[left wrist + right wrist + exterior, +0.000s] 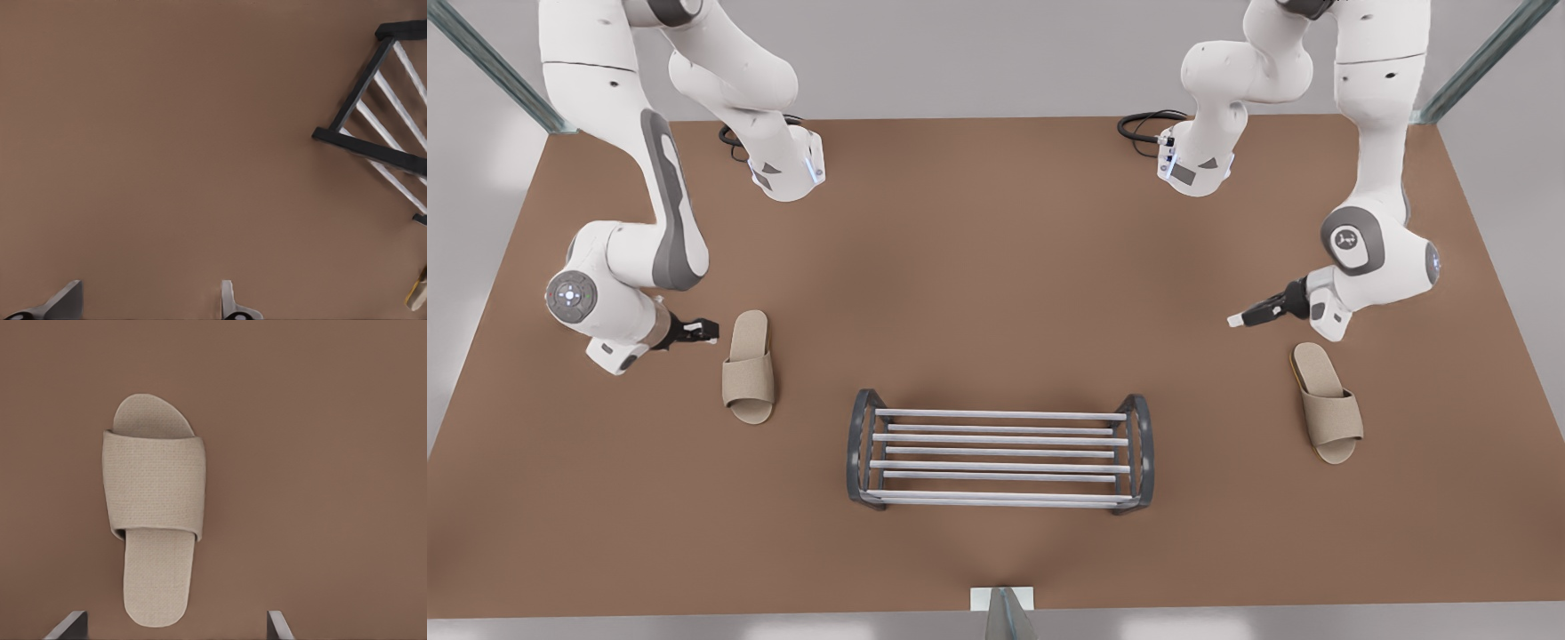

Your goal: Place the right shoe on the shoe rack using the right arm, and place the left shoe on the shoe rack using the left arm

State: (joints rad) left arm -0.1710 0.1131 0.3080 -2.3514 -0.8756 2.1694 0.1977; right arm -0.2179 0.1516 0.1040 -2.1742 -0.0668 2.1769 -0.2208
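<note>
The shoe rack (1000, 465) stands empty near the table's front middle. The right shoe (749, 366), a beige slipper, lies flat on the front view's left with its toe toward the front edge. My right gripper (708, 331) hangs open beside its heel. In the right wrist view the shoe (155, 500) lies just ahead of the gripper (175, 625). The left shoe (1327, 402) lies flat on the front view's right. My left gripper (1238, 318) is open, tilted, short of its heel. The left wrist view has the gripper (148, 300) over bare table and the rack's end (373, 150).
The brown table (996, 267) runs wide between the two shoes and behind the rack. Black cables (1149, 124) lie by the arm bases at the back. A small white bracket (1003, 600) sits at the front edge. A beige slipper sliver (417, 297) shows past the rack.
</note>
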